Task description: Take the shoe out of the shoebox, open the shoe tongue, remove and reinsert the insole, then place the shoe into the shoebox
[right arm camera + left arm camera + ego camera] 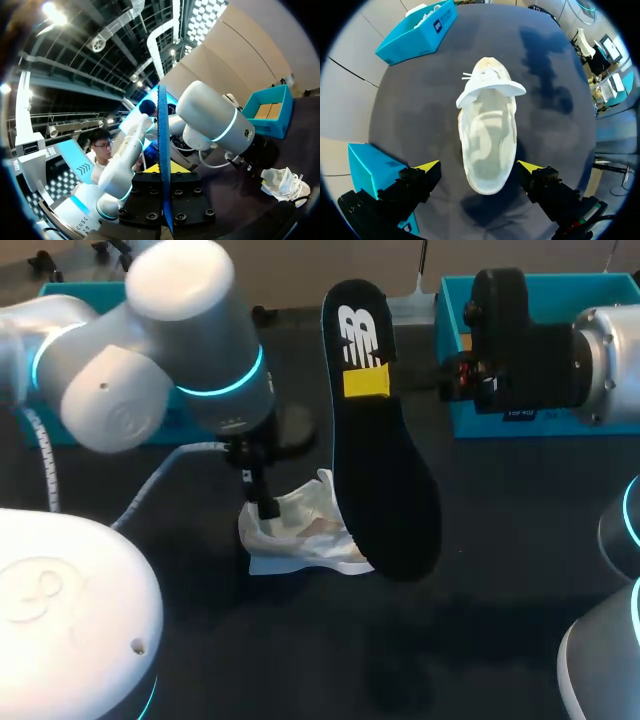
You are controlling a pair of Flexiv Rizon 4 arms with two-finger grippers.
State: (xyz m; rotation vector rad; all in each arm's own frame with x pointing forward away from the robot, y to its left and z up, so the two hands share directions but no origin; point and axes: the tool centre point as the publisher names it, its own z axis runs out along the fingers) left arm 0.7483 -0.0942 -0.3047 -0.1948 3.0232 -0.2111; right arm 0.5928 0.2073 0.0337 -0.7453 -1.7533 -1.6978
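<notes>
**While the insole hangs free, the shoe lies unheld**

Because the left gripper (pixel 479 166) hovers with its yellow-tipped fingers spread wide, nothing pins the white shoe (pixel 487 135). The shoe lies on the table directly under that gripper, heel end between the tips, toe pointing ahead, tongue folded forward. Neither finger appears to touch it.

Further right, the black insole (pixel 385 480) is out of the shoe and stands upright above the table. The right gripper (pixel 164 170) pinches it between both fingers near its narrower upper end, and its broad end hangs well above the height of the shoe. A teal shoebox (pixel 452 320) sits close by the right gripper, on its far side from the shoe.

As I judge the risks:
- With the shoe unheld, pressing the insole in could shove or tip it.
- A flexible insole entering at an angle may buckle or snag on the collar.
- A pinch at one end could let the insole swing or slip.
</notes>
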